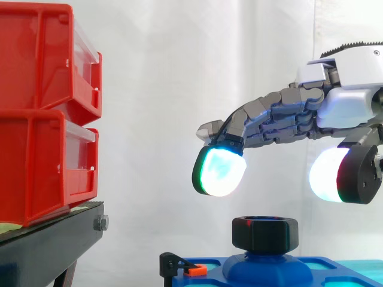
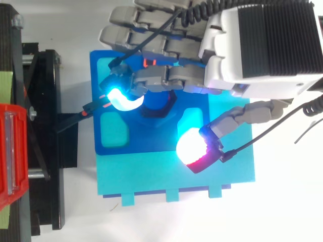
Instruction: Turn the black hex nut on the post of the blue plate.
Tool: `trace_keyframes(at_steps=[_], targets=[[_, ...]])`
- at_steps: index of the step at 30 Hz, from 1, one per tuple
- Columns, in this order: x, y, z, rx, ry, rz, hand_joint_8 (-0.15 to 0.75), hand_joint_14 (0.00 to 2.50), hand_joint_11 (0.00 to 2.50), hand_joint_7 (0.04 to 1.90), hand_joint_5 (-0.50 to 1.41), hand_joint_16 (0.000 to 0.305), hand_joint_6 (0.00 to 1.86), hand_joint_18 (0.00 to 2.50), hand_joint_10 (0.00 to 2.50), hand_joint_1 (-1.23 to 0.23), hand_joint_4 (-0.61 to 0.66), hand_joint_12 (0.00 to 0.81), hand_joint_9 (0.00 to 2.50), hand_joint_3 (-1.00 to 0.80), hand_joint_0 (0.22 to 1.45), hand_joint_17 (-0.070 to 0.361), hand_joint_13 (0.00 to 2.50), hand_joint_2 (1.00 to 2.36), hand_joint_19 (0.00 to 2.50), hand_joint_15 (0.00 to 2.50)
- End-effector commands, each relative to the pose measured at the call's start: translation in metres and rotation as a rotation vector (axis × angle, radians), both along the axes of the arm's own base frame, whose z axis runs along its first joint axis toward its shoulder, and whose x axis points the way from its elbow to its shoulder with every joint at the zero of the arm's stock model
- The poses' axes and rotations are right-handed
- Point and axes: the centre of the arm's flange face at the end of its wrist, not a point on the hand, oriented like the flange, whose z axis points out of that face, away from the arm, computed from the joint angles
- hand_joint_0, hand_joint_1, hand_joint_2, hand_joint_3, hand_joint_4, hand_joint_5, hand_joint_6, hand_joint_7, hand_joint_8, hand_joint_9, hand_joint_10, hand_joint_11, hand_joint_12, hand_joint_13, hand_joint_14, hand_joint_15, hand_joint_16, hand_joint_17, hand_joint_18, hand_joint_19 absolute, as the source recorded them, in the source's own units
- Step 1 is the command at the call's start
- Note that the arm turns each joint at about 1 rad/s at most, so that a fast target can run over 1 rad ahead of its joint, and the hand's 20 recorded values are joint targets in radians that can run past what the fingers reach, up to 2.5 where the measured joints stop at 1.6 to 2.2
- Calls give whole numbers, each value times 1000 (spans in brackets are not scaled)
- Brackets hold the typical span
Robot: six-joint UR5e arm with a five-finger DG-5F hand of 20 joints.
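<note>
The black hex nut [image 1: 265,232] sits on a raised blue post [image 1: 267,266] of the blue plate [image 2: 116,133]. My hand [image 1: 344,107] hovers above it, reaching in from the right. Its fingers [image 1: 269,119] stretch out nearly straight, and a glowing cyan-white fingertip [image 1: 219,170] hangs above and to the left of the nut, clear of it. The thumb pad [image 1: 329,174] glows white and red up and to the right of the nut. Seen from above, the fingers [image 2: 156,80] cover only the upper edge of the nut [image 2: 160,110]. Nothing is held.
Two stacked red bins [image 1: 48,113] stand on a black stand [image 1: 51,239] at the left. A small black and orange clip [image 1: 185,267] sits at the plate's left edge. A cyan plate [image 2: 176,176] lies under the blue one.
</note>
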Motion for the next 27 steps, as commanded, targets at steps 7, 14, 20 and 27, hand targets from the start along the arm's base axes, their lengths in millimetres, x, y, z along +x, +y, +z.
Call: trace_keyframes(at_steps=[7,14,20,27], targets=[[0,-3,-1,-9,1,-6,144,0,0,696,-299,46,502,0,0,-670,99,314,0,-500,433,104,0,1000,40,0],[-1,-11,0,-36,4,-53,145,0,0,698,-298,46,502,0,0,-665,101,312,0,-500,433,104,0,1000,49,0],[-1,-12,0,-4,-2,-69,148,0,0,697,-297,46,502,0,0,-666,102,313,0,-500,433,103,0,1000,46,0],[5,-5,7,20,-43,-39,145,0,0,694,-297,46,502,0,0,-665,102,311,0,-500,435,103,0,1000,53,0]])
